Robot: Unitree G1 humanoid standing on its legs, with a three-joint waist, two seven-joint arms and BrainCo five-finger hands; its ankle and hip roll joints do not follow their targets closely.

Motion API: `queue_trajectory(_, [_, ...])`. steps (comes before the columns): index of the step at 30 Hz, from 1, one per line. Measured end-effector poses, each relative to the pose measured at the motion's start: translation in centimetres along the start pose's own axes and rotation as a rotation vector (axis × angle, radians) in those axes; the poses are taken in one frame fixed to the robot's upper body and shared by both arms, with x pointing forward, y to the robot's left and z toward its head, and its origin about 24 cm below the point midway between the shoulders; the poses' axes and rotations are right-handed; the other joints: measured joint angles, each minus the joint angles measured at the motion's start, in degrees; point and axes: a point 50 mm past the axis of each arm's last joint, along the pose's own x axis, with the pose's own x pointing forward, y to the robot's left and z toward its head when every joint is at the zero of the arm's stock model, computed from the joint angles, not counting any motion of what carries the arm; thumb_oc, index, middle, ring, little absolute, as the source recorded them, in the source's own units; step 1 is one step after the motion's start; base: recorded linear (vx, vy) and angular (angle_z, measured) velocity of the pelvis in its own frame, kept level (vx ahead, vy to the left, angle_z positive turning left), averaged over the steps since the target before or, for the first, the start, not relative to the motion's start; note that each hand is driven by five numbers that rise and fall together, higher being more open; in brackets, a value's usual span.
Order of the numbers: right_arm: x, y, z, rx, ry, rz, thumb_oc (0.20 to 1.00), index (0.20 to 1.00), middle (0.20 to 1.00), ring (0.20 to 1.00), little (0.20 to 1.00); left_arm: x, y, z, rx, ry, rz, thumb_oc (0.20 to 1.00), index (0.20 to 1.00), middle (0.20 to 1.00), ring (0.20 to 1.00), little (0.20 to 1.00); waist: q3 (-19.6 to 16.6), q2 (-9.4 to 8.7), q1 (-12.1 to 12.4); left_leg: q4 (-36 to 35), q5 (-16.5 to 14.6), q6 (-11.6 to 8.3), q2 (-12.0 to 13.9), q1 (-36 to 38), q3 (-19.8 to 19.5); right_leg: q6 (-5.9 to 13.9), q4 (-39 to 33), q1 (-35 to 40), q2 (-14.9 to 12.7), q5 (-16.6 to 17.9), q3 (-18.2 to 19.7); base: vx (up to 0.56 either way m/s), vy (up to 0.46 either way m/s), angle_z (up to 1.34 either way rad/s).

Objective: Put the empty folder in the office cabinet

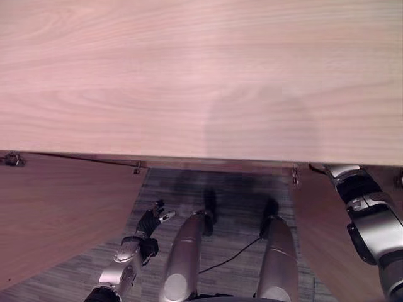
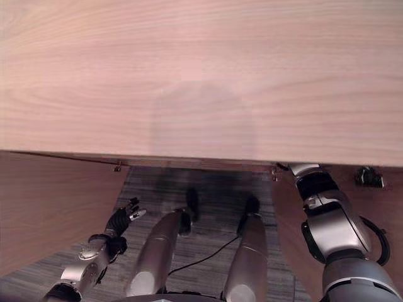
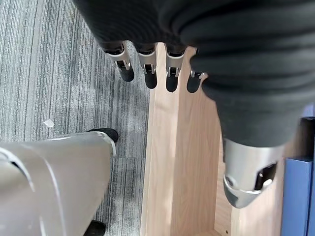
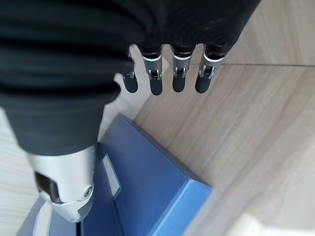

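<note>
Left eye view: a light wood cabinet top (image 1: pixel 201 75) spans the upper part of the scene, seen from above. Below its front edge two reddish-brown cabinet doors stand open, the left door (image 1: pixel 56 214) swung out on the robot's left and the right door (image 1: pixel 321 233) on its right, with grey striped carpet (image 1: pixel 170 182) between them.

Left robot hand (image 1: pixel 153 220) hangs low over the carpet, just beside the left door's free edge. Its wrist view shows the fingers (image 3: pixel 150 73) straight and relaxed, thumb (image 3: pixel 246 182) apart, nothing held. Past them runs a pale wood cabinet panel (image 3: pixel 187 162) edge-on, with carpet beside it and a strip of blue (image 3: pixel 298 196) at the frame's border, possibly another folder; too little shows to be sure.

Right arm reaches in under the cabinet top's front edge by the right door, so the head views hide that hand. Right wrist view shows the right robot hand (image 4: pixel 167 73) released: fingers (image 4: pixel 178 73) straight, thumb (image 4: pixel 69 196) apart, touching nothing. Just beyond the thumb stands the blue folder (image 4: pixel 152 191), resting against pale wood cabinet boards (image 4: pixel 236 128), free of the hand. A pale label (image 4: pixel 112 179) sits on its spine.
</note>
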Motion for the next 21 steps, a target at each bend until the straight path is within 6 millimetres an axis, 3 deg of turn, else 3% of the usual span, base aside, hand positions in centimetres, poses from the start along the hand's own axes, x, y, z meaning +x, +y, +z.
queue_trajectory(3, [0.9,-2.4,2.8,-0.026,-0.086,-0.059,1.0,1.0,1.0,1.0,1.0,0.0,-0.2,2.0,0.033,-0.069,-0.035,1.0,1.0,1.0,1.0,1.0,0.5,-0.79,0.0,8.2,-2.2,1.32,0.7,-7.7,0.2,0.12,6.2,-7.2,-0.2,-0.9,1.6,-0.11,0.049,-0.03])
queue_trajectory(5, [1.2,-3.6,3.6,-0.034,-0.106,-0.104,1.0,1.0,1.0,1.0,1.0,0.8,-0.8,3.6,0.045,-0.117,-0.058,1.0,1.0,1.0,1.0,1.0,0.7,-1.12,0.2,11.4,-3.2,1.26,1.0,-11.4,0.0,-0.02,9.1,-10.7,-0.5,-1.2,2.2,-0.04,0.016,0.05])
queue_trajectory(7, [1.1,-3.0,3.3,-0.035,-0.099,-0.094,1.0,1.0,1.0,1.0,1.0,1.1,-1.0,4.5,0.053,-0.144,-0.067,1.0,1.0,1.0,1.0,1.0,1.2,-1.9,0.1,12.4,-3.3,1.24,1.0,-12.0,0.3,0.0,9.4,-11.2,-0.9,-1.2,2.3,-0.07,0.031,-0.03])
queue_trajectory(10, [1.1,-4.0,3.5,-0.018,-0.112,-0.15,1.0,1.0,1.0,1.0,1.0,1.1,-1.6,6.0,0.076,-0.2,-0.094,1.0,1.0,1.0,1.0,1.0,1.2,-2.05,0.0,15.4,-4.5,1.48,1.0,-14.6,-0.2,0.64,11.7,-13.2,-1.3,-1.9,2.4,-0.02,0.009,0.0])
queue_trajectory(13, [1.1,-4.6,3.6,0.001,-0.115,-0.193,1.0,1.0,1.0,1.0,1.0,1.1,-2.2,7.3,0.085,-0.248,-0.119,1.0,1.0,1.0,1.0,1.0,1.2,-2.14,0.0,18.4,-4.9,1.8,1.0,-17.8,-0.6,-0.07,14.4,-16.2,-1.9,-2.4,2.6,-0.03,0.0,0.06])
queue_trajectory(21, [1.0,-5.6,4.5,0.02,-0.154,-0.249,1.0,1.0,1.0,1.0,1.0,0.8,-2.7,8.7,0.081,-0.314,-0.123,1.0,1.0,1.0,1.0,1.0,1.2,-2.23,0.4,25.4,-6.8,1.95,1.2,-25.2,-1.8,-1.06,21.6,-23.1,-2.4,-4.8,3.2,-0.01,-0.025,0.06])
